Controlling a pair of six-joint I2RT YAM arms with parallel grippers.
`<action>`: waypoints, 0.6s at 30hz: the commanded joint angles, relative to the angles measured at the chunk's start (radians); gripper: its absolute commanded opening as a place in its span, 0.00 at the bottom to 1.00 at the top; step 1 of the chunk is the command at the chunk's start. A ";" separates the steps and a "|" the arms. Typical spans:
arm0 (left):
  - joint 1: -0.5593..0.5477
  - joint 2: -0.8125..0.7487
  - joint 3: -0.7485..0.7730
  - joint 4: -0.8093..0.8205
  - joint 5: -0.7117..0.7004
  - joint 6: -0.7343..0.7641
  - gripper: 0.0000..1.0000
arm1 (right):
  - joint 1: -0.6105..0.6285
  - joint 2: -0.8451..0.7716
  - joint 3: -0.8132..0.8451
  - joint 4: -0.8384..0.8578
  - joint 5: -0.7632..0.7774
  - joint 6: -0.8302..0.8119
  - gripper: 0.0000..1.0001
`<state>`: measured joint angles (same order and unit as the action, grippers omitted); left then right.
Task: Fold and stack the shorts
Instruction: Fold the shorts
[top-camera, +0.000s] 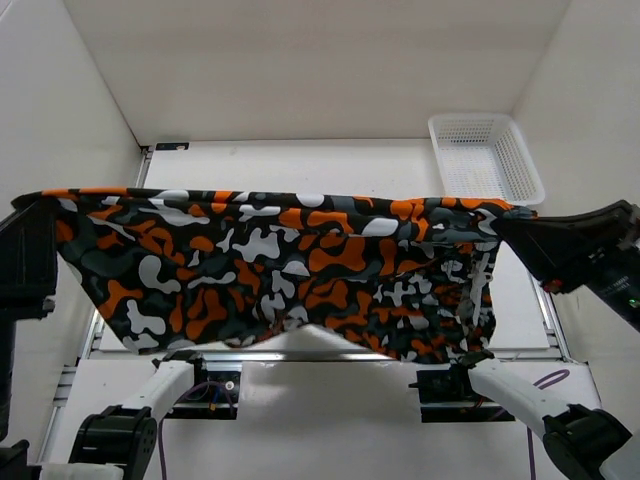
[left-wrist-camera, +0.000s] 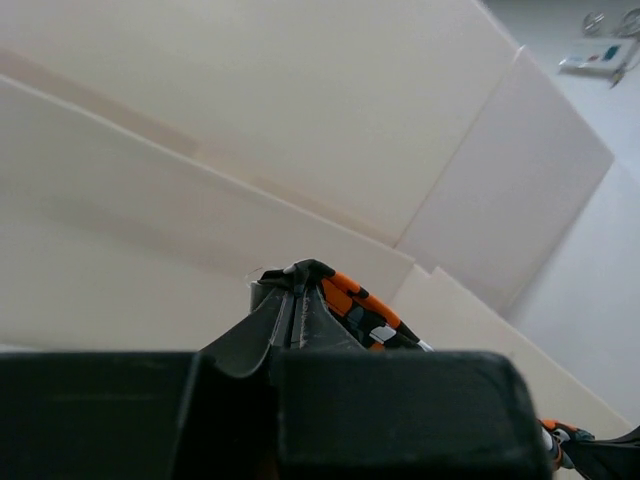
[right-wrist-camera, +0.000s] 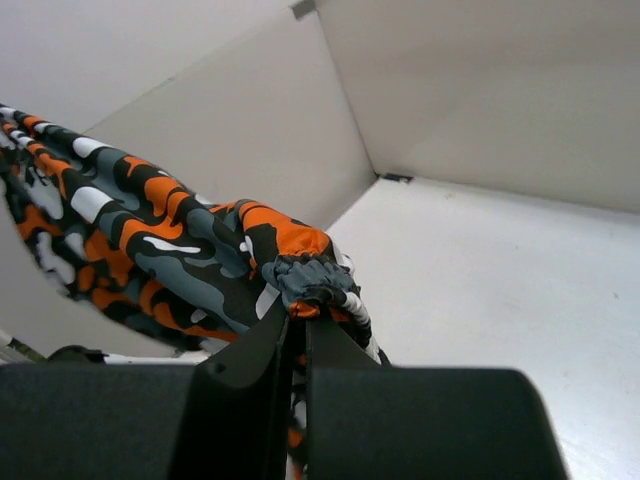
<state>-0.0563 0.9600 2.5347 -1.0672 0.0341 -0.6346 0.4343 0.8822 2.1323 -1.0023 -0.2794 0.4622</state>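
The shorts (top-camera: 270, 265), printed in orange, white, grey and black blotches, hang spread wide in the air above the table, stretched between both grippers. My left gripper (top-camera: 38, 205) is shut on the shorts' left top corner; in the left wrist view its jaws are shut on a fold of the fabric (left-wrist-camera: 345, 300). My right gripper (top-camera: 503, 222) is shut on the right top corner; in the right wrist view the bunched elastic edge (right-wrist-camera: 305, 280) sits clamped between the jaws. The lower edge hangs down to near the arm bases.
A white plastic mesh basket (top-camera: 485, 155) stands at the back right of the white table (top-camera: 300, 165). White walls enclose the table at the back and both sides. The arm bases (top-camera: 200, 385) are at the near edge.
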 joint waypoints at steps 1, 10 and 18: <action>-0.005 0.109 -0.078 0.038 -0.183 0.041 0.10 | -0.005 0.035 -0.076 -0.094 0.198 -0.027 0.00; 0.006 0.278 -0.440 0.082 -0.224 0.092 0.10 | -0.005 0.259 -0.463 0.033 0.295 -0.057 0.00; 0.091 0.664 -0.567 0.139 -0.155 0.115 0.10 | -0.140 0.717 -0.554 0.315 0.187 -0.039 0.00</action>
<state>-0.0105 1.5715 1.9488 -0.9752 -0.0807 -0.5449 0.3374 1.5036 1.5211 -0.7914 -0.1055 0.4423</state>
